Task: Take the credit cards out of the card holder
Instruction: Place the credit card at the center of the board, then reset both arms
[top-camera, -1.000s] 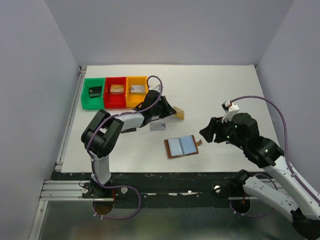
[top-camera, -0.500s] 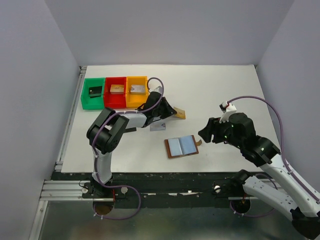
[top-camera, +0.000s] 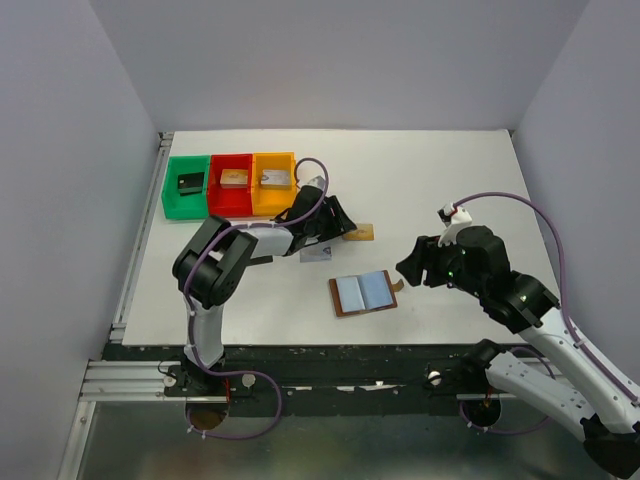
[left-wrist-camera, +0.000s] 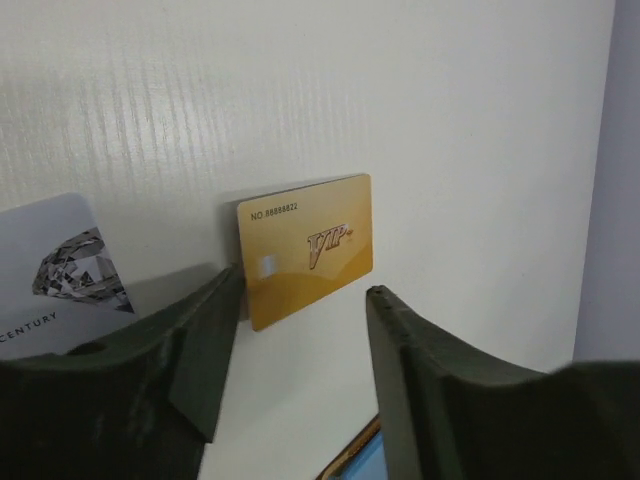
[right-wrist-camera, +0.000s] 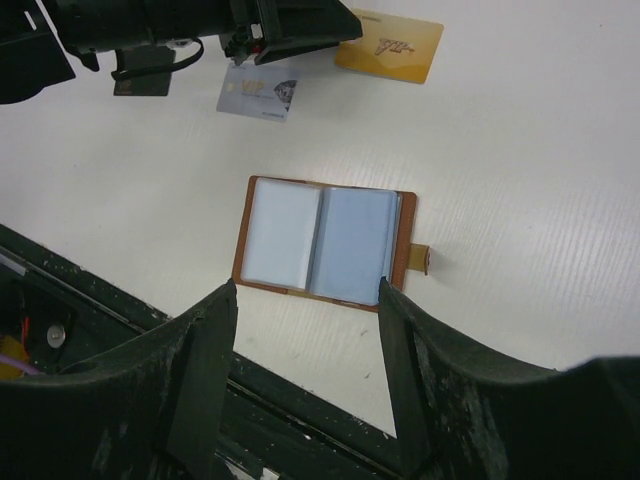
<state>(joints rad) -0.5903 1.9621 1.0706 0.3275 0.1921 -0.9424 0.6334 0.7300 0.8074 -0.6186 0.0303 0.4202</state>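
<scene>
The left end effector is open, with the gold card flat on the tabletop just past it. The right end effector hangs open over the open card holder.

This looks like a robot lab. A plain white worktop sits inside bare grey walls. Two black and white robot arms, left and right, with purple cables, stand on a near metal rail.
</scene>
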